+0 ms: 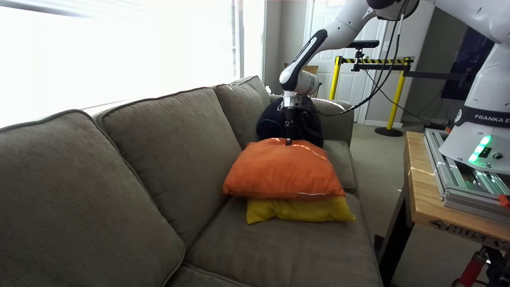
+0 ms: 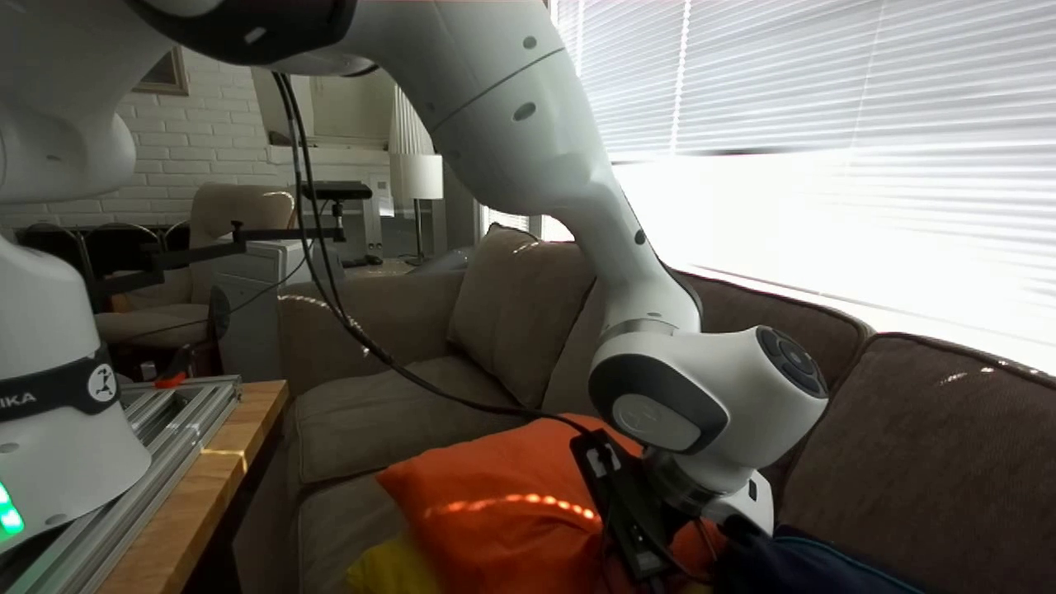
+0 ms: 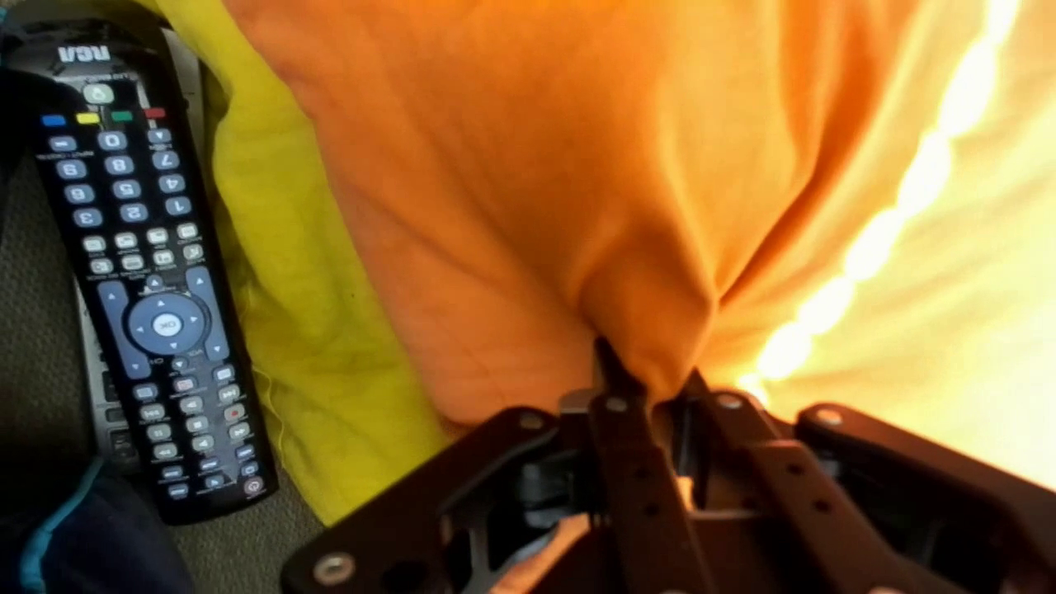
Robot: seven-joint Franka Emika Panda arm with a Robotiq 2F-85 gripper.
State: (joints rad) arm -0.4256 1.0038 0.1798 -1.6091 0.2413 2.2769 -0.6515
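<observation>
The gripper (image 3: 650, 371) pinches a fold of the orange pillow (image 1: 281, 171), w/ one finger on each side of the fold. This pillow lies over the yellow pillow (image 1: 303, 211), both on the sofa (image 1: 279, 247); if the orange one is a bit lifted, I can't tell. In wrist view, the remote (image 3: 144, 268) is just beside the yellow pillow, partly over a grey thing (image 3: 115, 437) w/ buttons. A dark thing (image 3: 107, 544) w/ blue trim is nr. the remote, at lower left of that view.
</observation>
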